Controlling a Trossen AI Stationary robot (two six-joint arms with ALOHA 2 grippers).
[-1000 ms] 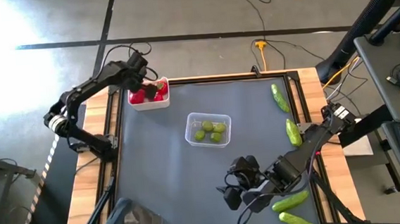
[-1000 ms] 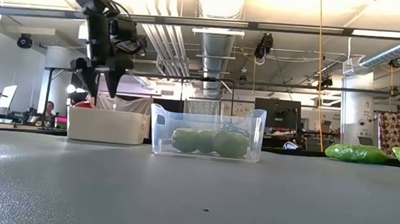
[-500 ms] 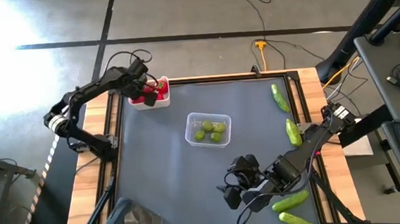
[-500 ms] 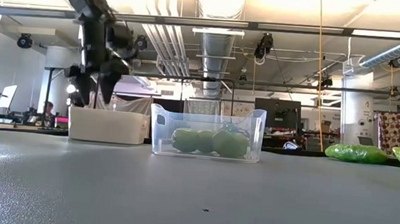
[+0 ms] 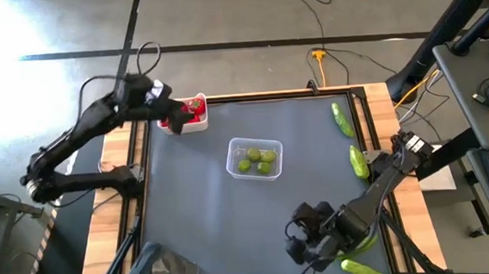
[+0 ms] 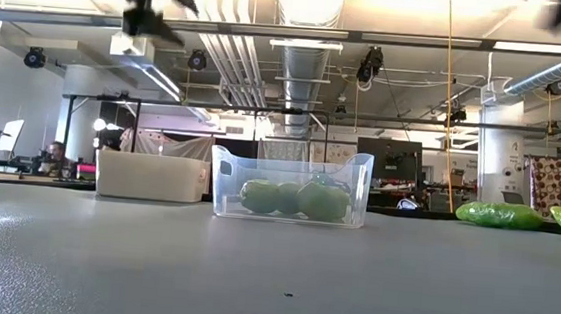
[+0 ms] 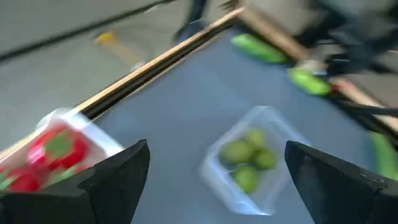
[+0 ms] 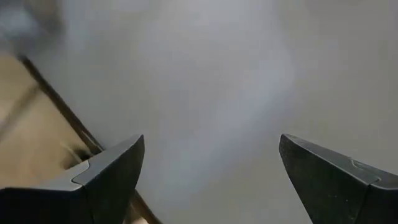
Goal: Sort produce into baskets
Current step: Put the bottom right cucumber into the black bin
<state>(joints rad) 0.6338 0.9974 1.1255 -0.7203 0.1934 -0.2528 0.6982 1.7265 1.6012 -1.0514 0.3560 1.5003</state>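
Dark left gripper (image 5: pixel 167 110): raised above the white tub (image 5: pixel 193 121) of strawberries (image 5: pixel 192 107), fingers (image 7: pixel 118 177) spread, empty. Right gripper (image 5: pixel 299 241): raised, well nearer than the clear tub (image 5: pixel 255 158), fingers (image 8: pixel 112 171) apart, empty. Cucumbers (image 5: pixel 343 120): right of the clear tub, the two far ones running near-to-far along the worktop (image 5: pixel 207 217) edge, the two near ones more left-to-right. Low view alone shows three yellow-green fruits (image 6: pixel 292 199) side by side.
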